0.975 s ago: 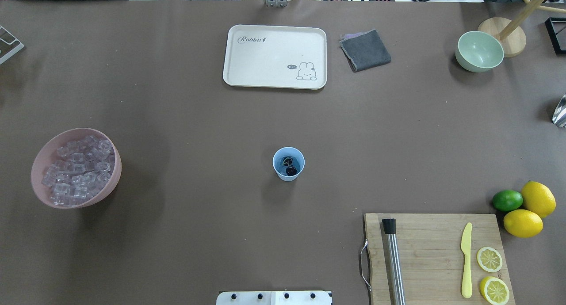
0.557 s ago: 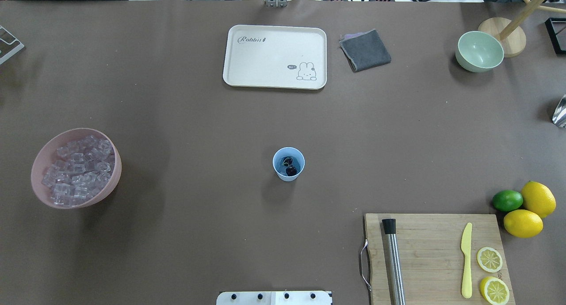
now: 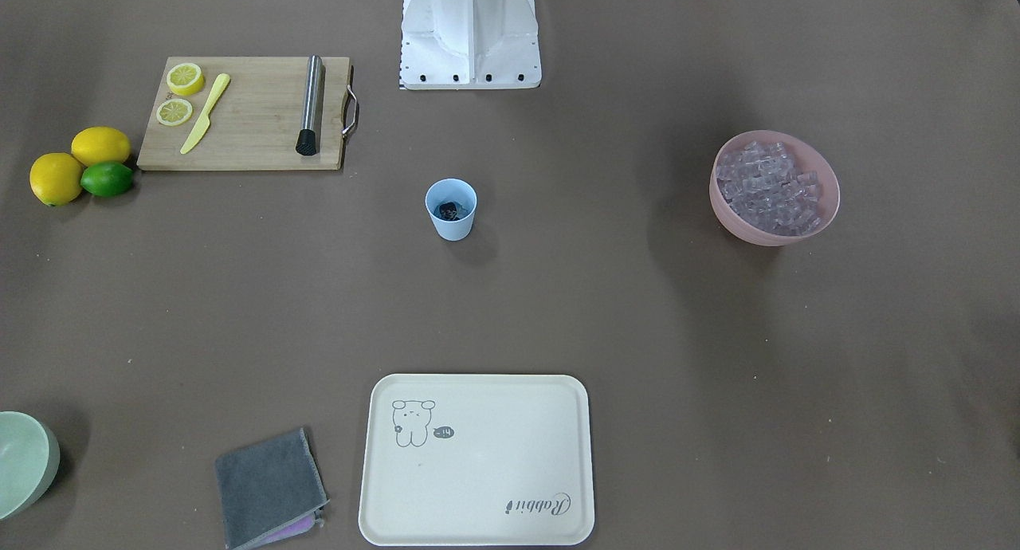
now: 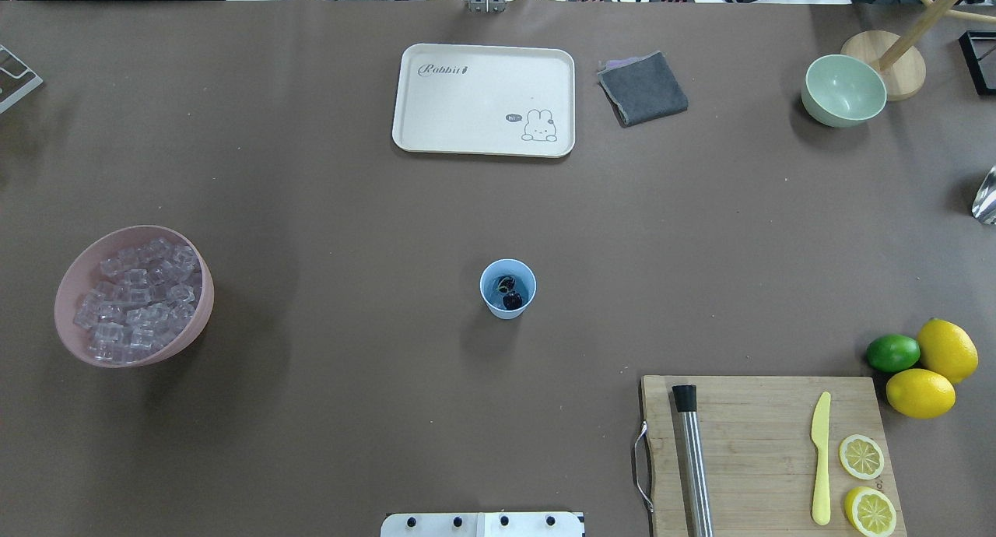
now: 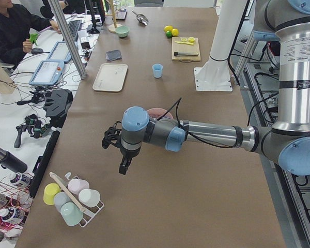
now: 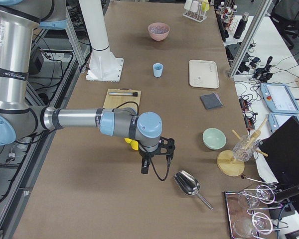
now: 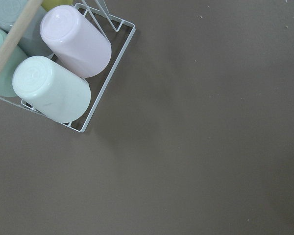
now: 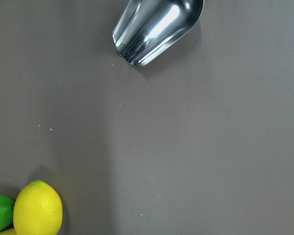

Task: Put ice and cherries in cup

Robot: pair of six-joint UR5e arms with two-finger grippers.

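Observation:
The light blue cup [image 4: 507, 288] stands upright at the table's middle, with the dark cherries [image 4: 511, 297] inside it. They show again in the front-facing view as the cup [image 3: 451, 208] and the cherries [image 3: 449, 210]. The ice [image 4: 140, 296] fills a pink bowl [image 4: 198, 319] at the left. My left gripper [image 5: 124, 166] hangs over the table's left end, far from the cup. My right gripper [image 6: 145, 167] hangs over the right end beside the lemons. The right one is open; whether the left one is open or shut I cannot tell.
A cream tray [image 4: 482, 100], a grey cloth [image 4: 643, 88] and a pale green bowl [image 4: 843, 90] lie at the far side. The cutting board [image 4: 766, 451] holds a muddler, knife and lemon slices. A metal scoop [image 8: 154, 29] and a cup rack [image 7: 63, 63] sit below the wrists.

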